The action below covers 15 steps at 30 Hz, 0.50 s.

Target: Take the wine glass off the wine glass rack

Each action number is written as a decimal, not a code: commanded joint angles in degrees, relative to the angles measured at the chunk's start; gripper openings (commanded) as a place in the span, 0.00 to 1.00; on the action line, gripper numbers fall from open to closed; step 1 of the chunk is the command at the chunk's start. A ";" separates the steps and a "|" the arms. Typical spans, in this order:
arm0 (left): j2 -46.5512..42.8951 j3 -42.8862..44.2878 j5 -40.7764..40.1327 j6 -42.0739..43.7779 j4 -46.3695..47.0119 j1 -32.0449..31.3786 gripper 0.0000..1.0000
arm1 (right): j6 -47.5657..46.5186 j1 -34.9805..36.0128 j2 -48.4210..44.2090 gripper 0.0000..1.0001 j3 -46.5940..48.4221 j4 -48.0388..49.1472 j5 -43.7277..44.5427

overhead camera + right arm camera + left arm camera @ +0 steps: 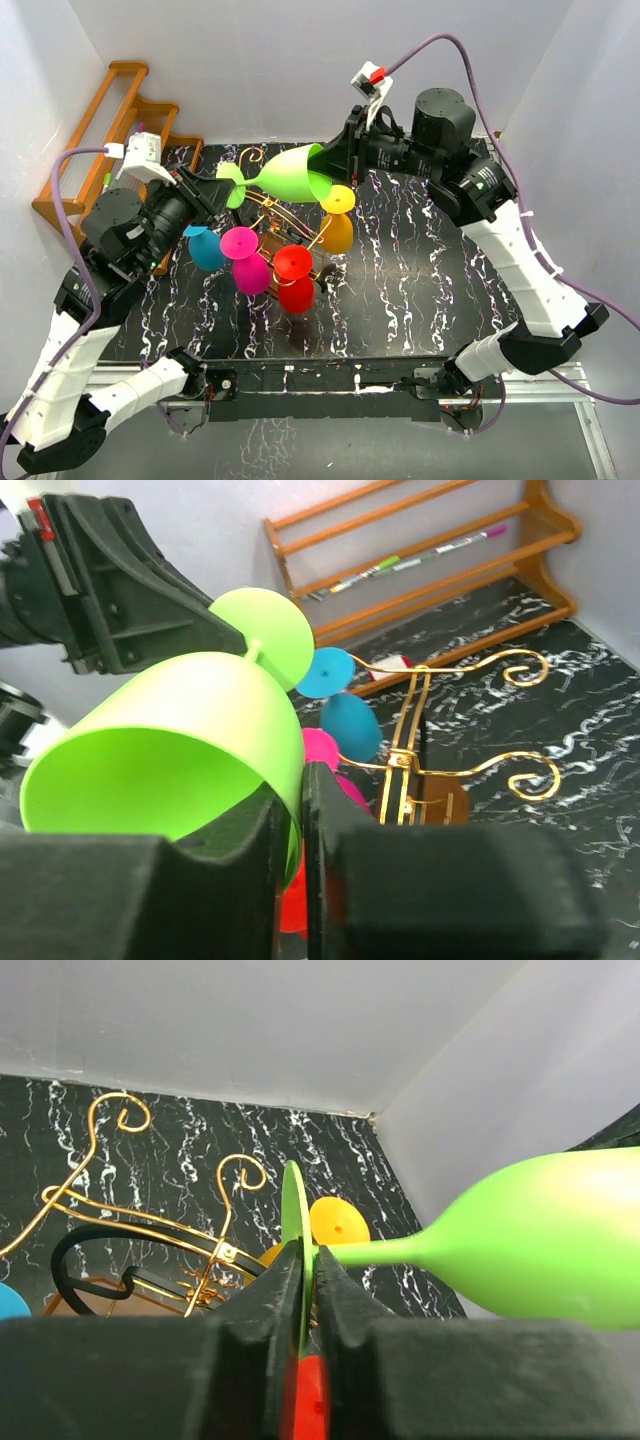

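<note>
Together, left claw point(305, 1258) and right claw point(300, 785) clamp one wine glass point(291, 170); rack point(400, 763) holds four.

Probably a lab booth: white walls point(250, 60) enclose a marbled tabletop point(420, 270).

White shells point(522, 268) cover black-jointed arms point(75, 365). The left end effector point(226, 190) and right end effector point(320, 165) are matte black, with purple cables point(445, 40).
</note>
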 commanded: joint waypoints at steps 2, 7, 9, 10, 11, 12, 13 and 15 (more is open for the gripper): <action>3.12 3.28 -5.05 -0.88 -4.10 -0.04 0.36 | 0.51 -0.37 0.28 0.08 3.39 3.07 4.71; 4.78 5.59 -17.67 -3.40 -13.14 -0.04 0.65 | -0.85 -1.87 0.75 0.08 5.77 1.57 15.79; 4.55 6.07 -20.65 -4.78 -15.07 0.00 0.66 | -1.66 -3.00 1.61 0.08 7.13 1.07 21.42; 4.29 6.11 -21.37 -5.07 -15.39 -0.04 0.66 | -2.14 -3.99 2.08 0.08 7.61 1.11 23.92; 3.86 6.05 -21.91 -5.46 -15.42 -0.10 0.66 | -2.51 -4.99 2.87 0.08 8.20 1.08 26.66; 3.51 5.99 -22.14 -5.63 -15.32 -0.05 0.66 | -2.91 -6.35 3.89 0.08 8.68 1.00 29.28; 3.16 5.80 -21.99 -5.64 -14.87 -0.01 0.66 | -3.27 -8.28 4.98 0.08 9.11 1.08 30.99; 2.44 5.04 -21.00 -5.64 -13.64 -0.02 0.66 | -2.90 -12.70 8.98 0.08 10.85 -0.05 33.11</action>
